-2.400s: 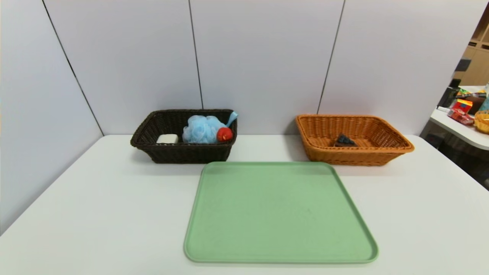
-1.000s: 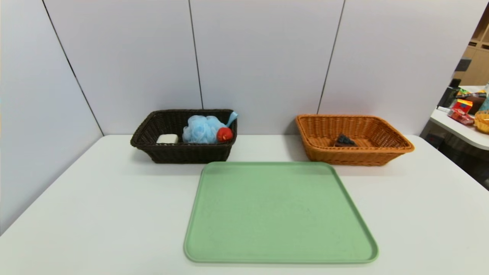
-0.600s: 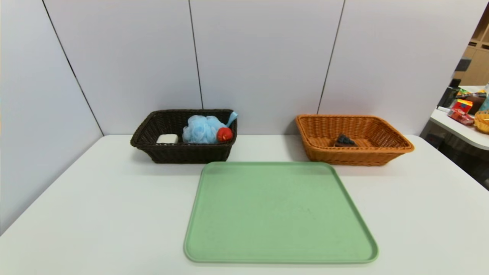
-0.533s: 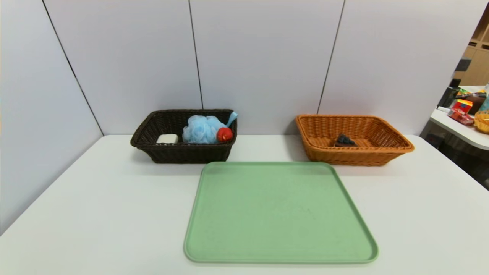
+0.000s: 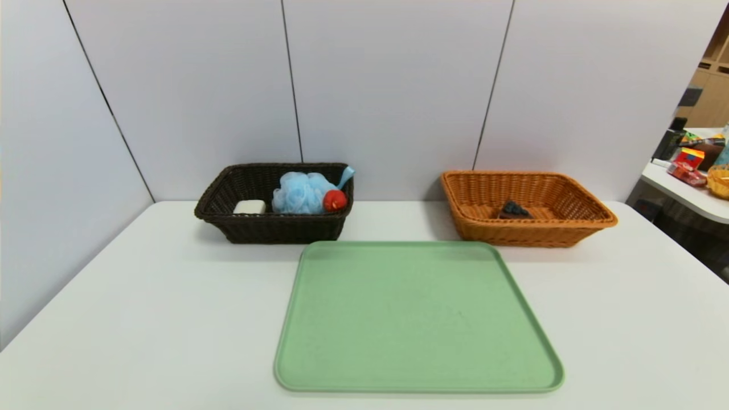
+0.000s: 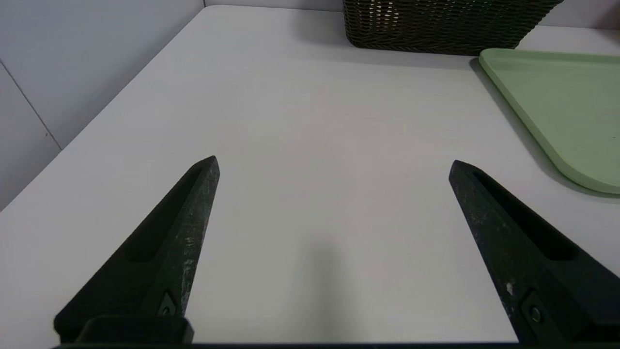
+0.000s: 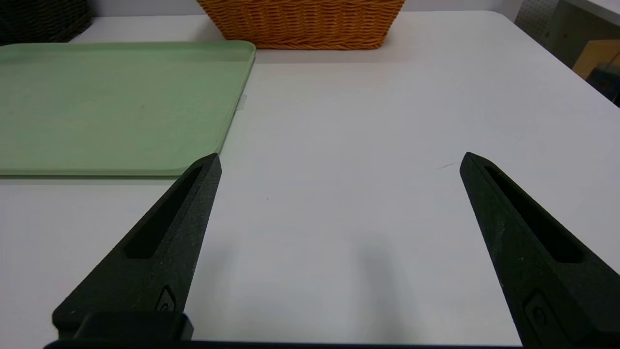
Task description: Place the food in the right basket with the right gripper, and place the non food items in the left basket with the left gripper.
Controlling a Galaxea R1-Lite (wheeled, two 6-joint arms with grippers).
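Left basket: dark brown, nearly black woven wicker (image 5: 279, 230), rectangular with flared sides, at the back of the smooth white table (image 5: 171, 313)
Bath puff: fluffy light-blue mesh (image 5: 302, 193) with a blue loop (image 5: 345, 176) reaching up at the rim, inside the left basket
Ball-like toy: small, red and rounded (image 5: 335, 200), in the left basket, at the right side of the puff
Soap: white block with rounded corners (image 5: 249, 207), in the left basket, on the puff's left
Right basket: orange-tan woven wicker (image 5: 529, 234), rectangular, flared, with a wide rim
Cake: small dark wedge with a lumpy top (image 5: 514, 210), lying inside the right basket
Tray: flat, pale green, rounded corners and a thin raised lip (image 5: 418, 390), on the table in front of and between the baskets
Left claw: black tapered fingers spread wide open (image 6: 333, 164), above the table, holding and touching nothing
Right claw: equally wide open (image 7: 342, 154), above the table on the tray's right, nothing held or touched
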